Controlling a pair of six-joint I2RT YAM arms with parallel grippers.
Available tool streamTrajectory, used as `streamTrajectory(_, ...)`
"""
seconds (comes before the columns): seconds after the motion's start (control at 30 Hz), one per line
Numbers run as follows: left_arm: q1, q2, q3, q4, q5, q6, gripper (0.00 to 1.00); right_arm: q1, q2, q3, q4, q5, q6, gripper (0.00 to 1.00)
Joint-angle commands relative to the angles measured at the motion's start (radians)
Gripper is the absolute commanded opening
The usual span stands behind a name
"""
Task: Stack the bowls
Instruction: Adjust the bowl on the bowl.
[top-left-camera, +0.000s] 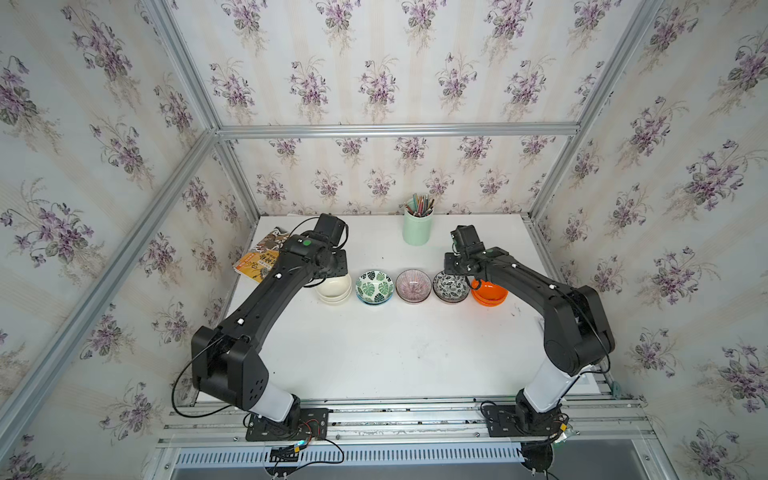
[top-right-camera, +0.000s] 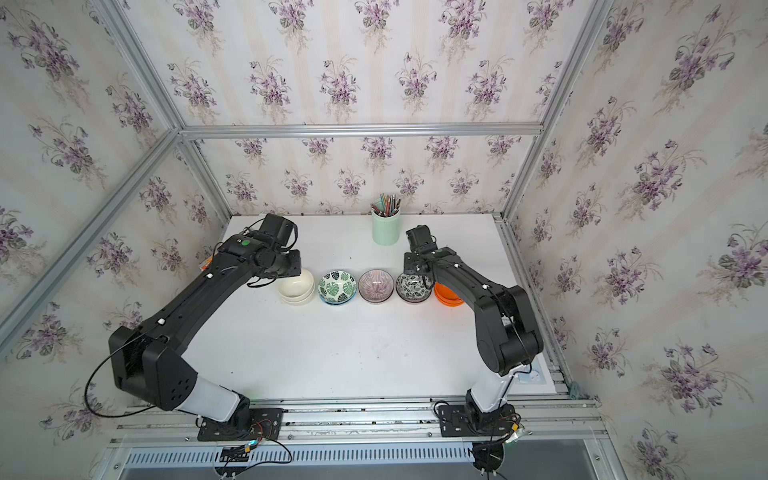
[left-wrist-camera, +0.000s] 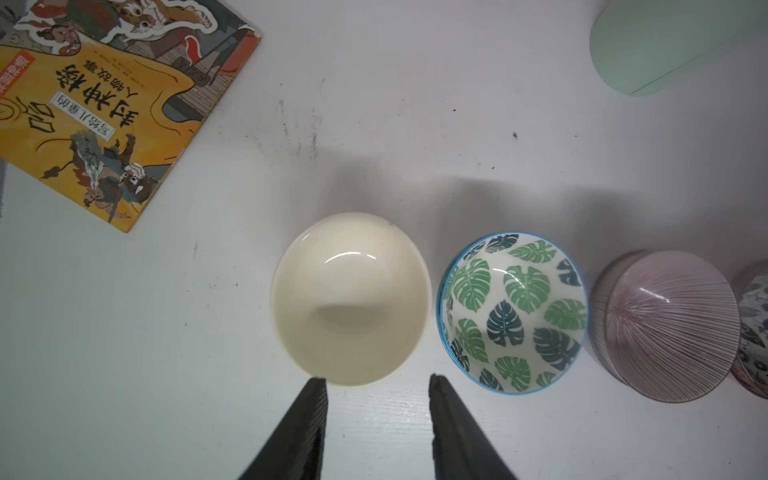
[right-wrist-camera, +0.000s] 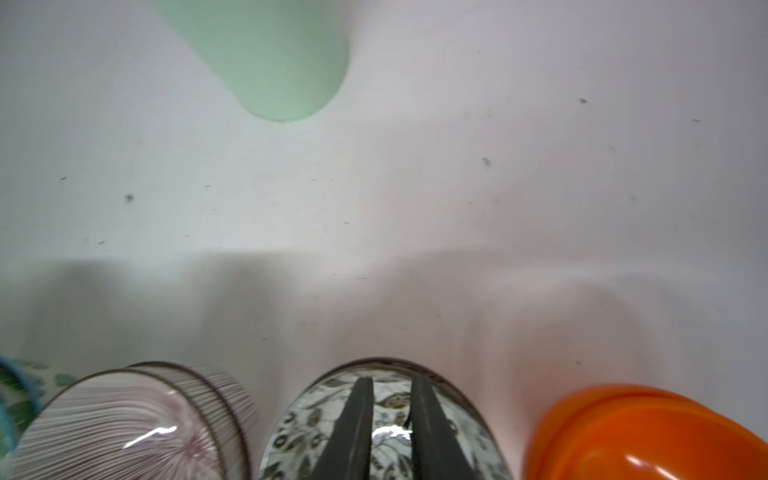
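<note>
Reading the white tabletop (top-left-camera: 395, 353) as a clock face with twelve at the back wall, five bowl stacks sat in a row across the middle, running from nine toward three. First came the plain cream-white round bowls (top-left-camera: 334, 289), then the white bowl with green leaves (top-left-camera: 375, 286), the purple-pink striped bowls (top-left-camera: 413, 286), the black-and-white floral bowl (top-left-camera: 450, 286) and the glossy orange bowls (top-left-camera: 490, 294), each close beside its neighbour. The cream, striped and orange ones each showed a second rim nested underneath.

The left gripper (left-wrist-camera: 378, 380) hung at the cream bowls' edge, its fingers spread and empty, touching nothing that I could see. The right gripper (right-wrist-camera: 390, 380) hovered over the floral bowl's hollow. Its fingers were drawn close with a thin gap between them, and nothing was caught in it.

A tall mint-green pencil cup (top-left-camera: 417, 228) stood at twelve, and an orange illustrated book (top-left-camera: 262, 257) lay at ten.
</note>
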Motion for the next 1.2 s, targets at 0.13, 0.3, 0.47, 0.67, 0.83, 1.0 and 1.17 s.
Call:
streamTrajectory(0.13, -0.051, 0.056, 0.05, 0.006, -0.011, -0.006, 0.44, -0.054, -0.053, -0.078, 0.015, -0.048, 0.012, 0.22)
streamTrajectory(0.3, -0.054, 0.068, 0.063, 0.005, -0.014, -0.006, 0.44, -0.065, -0.065, -0.112, 0.02, -0.049, 0.018, 0.21)
streamTrajectory(0.47, -0.054, 0.074, 0.068, 0.005, -0.015, -0.006, 0.44, -0.07, -0.063, -0.125, 0.027, -0.055, 0.018, 0.21)
streamTrajectory(0.67, -0.053, 0.077, 0.067, 0.005, -0.022, -0.005, 0.44, -0.071, -0.064, -0.136, 0.033, -0.054, 0.018, 0.2)
streamTrajectory(0.83, -0.054, 0.075, 0.072, 0.002, -0.018, -0.003, 0.44, -0.071, -0.102, -0.131, 0.026, -0.046, 0.016, 0.21)
streamTrajectory(1.0, -0.077, 0.073, 0.055, 0.001, 0.027, 0.005, 0.42, -0.061, -0.156, -0.145, 0.033, -0.038, 0.016, 0.21)
streamTrajectory(1.17, -0.147, 0.096, 0.014, 0.001, 0.031, -0.009, 0.39, -0.036, -0.185, -0.136, 0.029, -0.031, 0.019, 0.22)
